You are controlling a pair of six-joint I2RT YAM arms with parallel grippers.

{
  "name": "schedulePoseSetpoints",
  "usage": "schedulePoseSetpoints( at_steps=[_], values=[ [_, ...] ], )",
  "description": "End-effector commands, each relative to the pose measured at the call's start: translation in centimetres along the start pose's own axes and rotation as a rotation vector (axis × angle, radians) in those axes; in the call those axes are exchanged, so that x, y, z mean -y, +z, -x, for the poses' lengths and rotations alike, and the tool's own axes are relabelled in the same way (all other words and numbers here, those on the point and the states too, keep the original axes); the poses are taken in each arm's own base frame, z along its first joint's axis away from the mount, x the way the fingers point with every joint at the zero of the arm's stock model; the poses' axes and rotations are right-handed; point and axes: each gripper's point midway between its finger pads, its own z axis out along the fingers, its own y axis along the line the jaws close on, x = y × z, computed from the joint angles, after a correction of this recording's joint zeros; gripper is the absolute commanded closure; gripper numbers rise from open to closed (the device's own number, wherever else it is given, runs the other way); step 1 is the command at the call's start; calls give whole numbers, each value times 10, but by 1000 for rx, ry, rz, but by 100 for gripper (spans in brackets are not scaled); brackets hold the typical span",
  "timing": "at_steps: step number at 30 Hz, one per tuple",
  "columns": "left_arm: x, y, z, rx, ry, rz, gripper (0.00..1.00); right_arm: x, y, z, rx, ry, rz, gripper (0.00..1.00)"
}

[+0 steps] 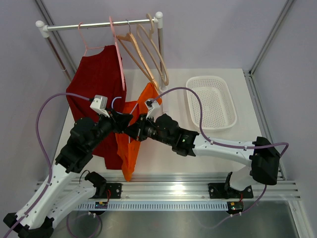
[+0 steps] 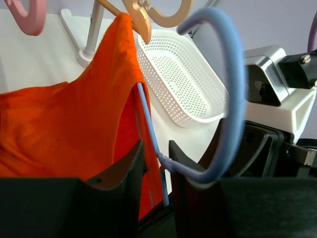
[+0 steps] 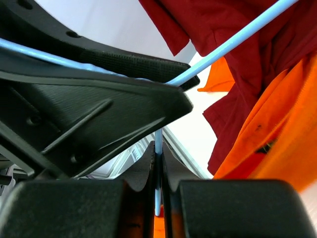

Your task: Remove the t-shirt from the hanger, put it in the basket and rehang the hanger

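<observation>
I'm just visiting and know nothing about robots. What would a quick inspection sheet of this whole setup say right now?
Surface: white table, no spills seen.
Job's things: orange t-shirt hangs on a blue hanger, off the rack rail, between the two arms.
Clutter: red garment on a pink hanger and bare wooden hangers on the rail; white basket, nothing seen inside.
Grippers: left gripper fingers apart, straddling the blue hanger; right gripper shut on its wire.
Cables: purple cables loop above the arms.
Surroundings: pale walls, metal frame posts.
</observation>
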Motion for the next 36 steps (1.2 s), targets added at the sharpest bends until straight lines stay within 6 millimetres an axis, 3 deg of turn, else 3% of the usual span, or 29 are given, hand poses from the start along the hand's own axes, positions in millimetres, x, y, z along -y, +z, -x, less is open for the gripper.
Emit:
schedulePoseSetpoints(
  at_steps=[1,5,7,8,9,12,14,16,19,21,22,25,30,32,36],
  values=[
    [-2,1,27,94,25,42,80,-51,-18,26,58,0,146,100],
    [-1,-1,28,99,19,41,100,-48,-22,21,41,-1,145,100],
    [3,-6,34,114,19,25,100,-50,-27,21,40,-3,152,93],
    [6,-8,36,121,22,15,100,-47,-29,18,30,-8,148,84],
    [7,-11,37,119,26,13,100,-46,-32,17,22,-16,148,62],
    [11,-23,42,120,43,6,100,-53,-52,13,-23,-69,189,33],
    [9,-32,38,101,47,10,100,-57,-70,10,-58,-128,208,25],
    [9,-38,32,79,48,9,100,-56,-87,15,-67,-186,205,22],
    [16,-52,25,37,61,-28,100,-30,-107,29,-29,-273,146,24],
    [22,-66,29,32,66,-46,100,-5,-115,42,-14,-303,86,29],
    [30,-75,34,29,67,-75,100,19,-122,58,2,-325,57,31],
    [43,-87,41,31,45,-121,100,59,-133,83,46,-391,-31,31],
    [60,-97,49,16,18,-184,100,89,-117,90,-16,-497,-136,12],
    [67,-98,50,4,14,-209,100,89,-113,106,28,-532,-165,6],
    [74,-103,50,-24,12,-240,100,90,-101,118,28,-633,-135,8]
  ],
)
